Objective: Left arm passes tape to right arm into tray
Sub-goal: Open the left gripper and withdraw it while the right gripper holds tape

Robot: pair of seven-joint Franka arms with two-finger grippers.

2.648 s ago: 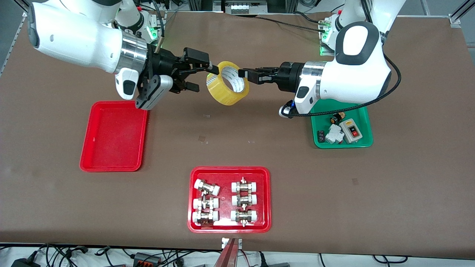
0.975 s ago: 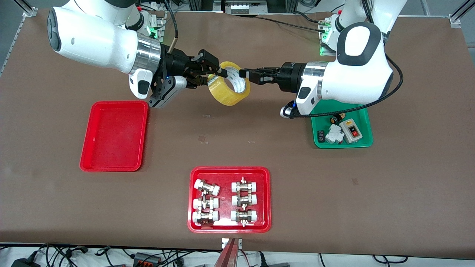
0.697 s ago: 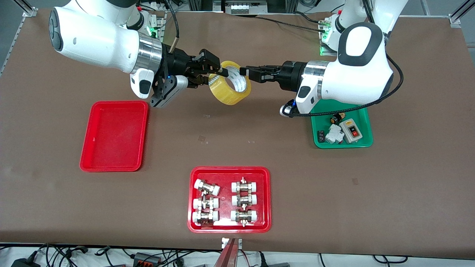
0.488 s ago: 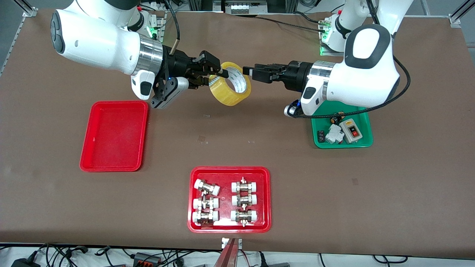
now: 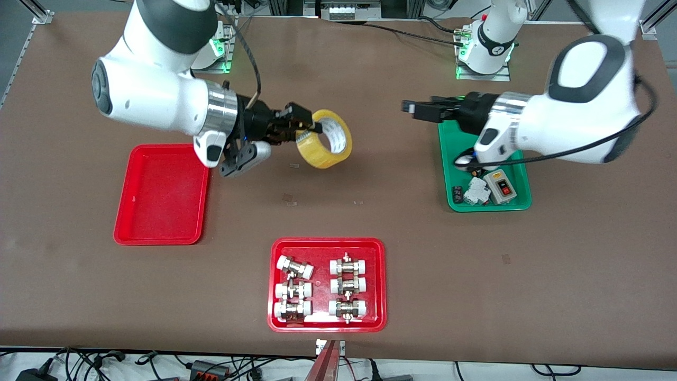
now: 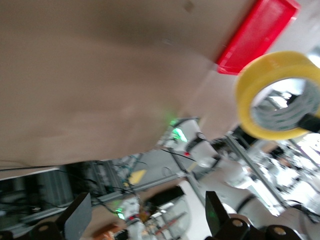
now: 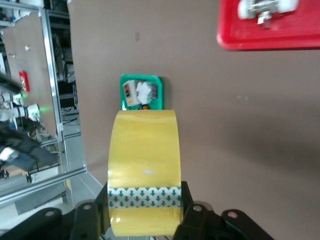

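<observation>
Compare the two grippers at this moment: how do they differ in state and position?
The right gripper is shut on the tape, up in the air over bare table between the red tray and the green tray; the left gripper is open and empty. The right gripper points toward the left arm's end of the table; the left gripper sits over the green tray's edge. Both are black two-finger grippers slanting downward.

Between the closed jaws of the right gripper [image 5: 307, 128] sits a wide roll of glossy, translucent yellow plastic tape [image 5: 324, 138] with a pale, papery-looking core. Below those jaws stretches a matt brown table cover [image 5: 370, 201]. The plain red rectangular tray [image 5: 161, 196] looks like smooth, slightly shiny plastic. The arms wear glossy white plastic shells with brushed-metal wrist rings; the open left gripper [image 5: 410, 107] is matt black.
</observation>
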